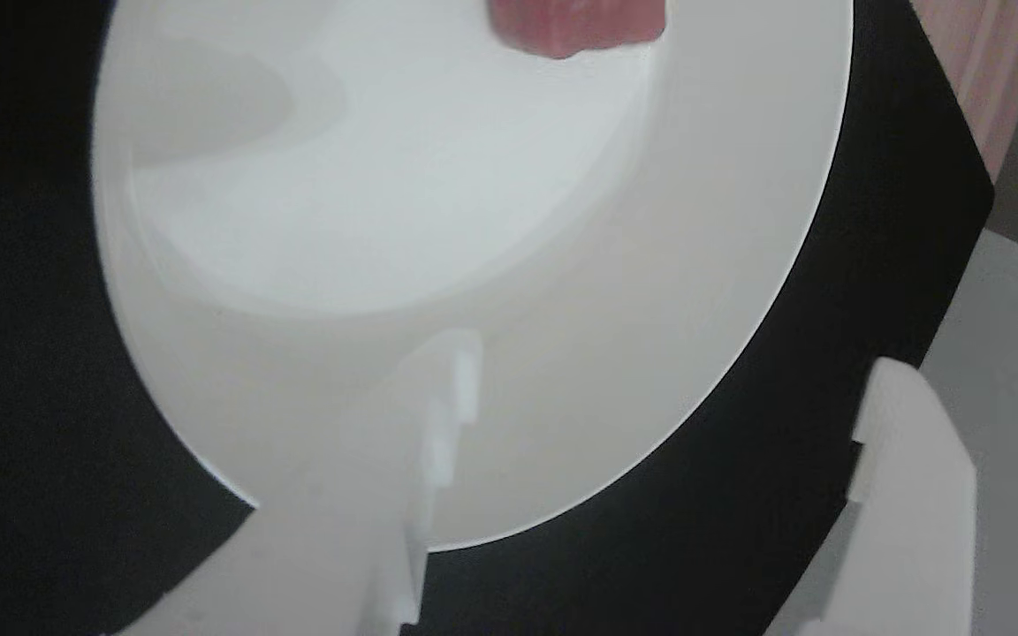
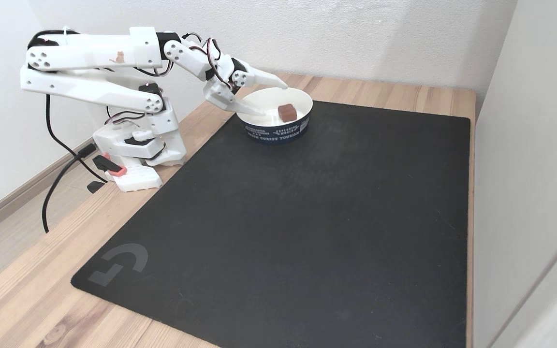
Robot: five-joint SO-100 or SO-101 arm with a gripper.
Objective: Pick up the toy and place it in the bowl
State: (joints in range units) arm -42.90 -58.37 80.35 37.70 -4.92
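Observation:
The toy (image 2: pixel 287 112), a small dark-red block, lies inside the white bowl (image 2: pixel 278 131), which has a dark blue printed band on its outside and stands at the far edge of the black mat. In the other view the toy (image 1: pixel 575 26) rests on the bowl's floor at the top edge, and the bowl's wall (image 1: pixel 721 221) spreads across the picture. My white gripper (image 2: pixel 274 100) hangs open over the bowl's left rim, just left of the toy and apart from it. In the other view the gripper (image 1: pixel 677 362) holds nothing between its fingers (image 1: pixel 443 415).
A large black mat (image 2: pixel 307 217) covers most of the wooden table (image 2: pixel 27 299). The arm's base (image 2: pixel 133 159) is clamped at the mat's left side, with a black cable (image 2: pixel 49 183) trailing off the table. A pale wall panel (image 2: pixel 530 145) stands along the right edge.

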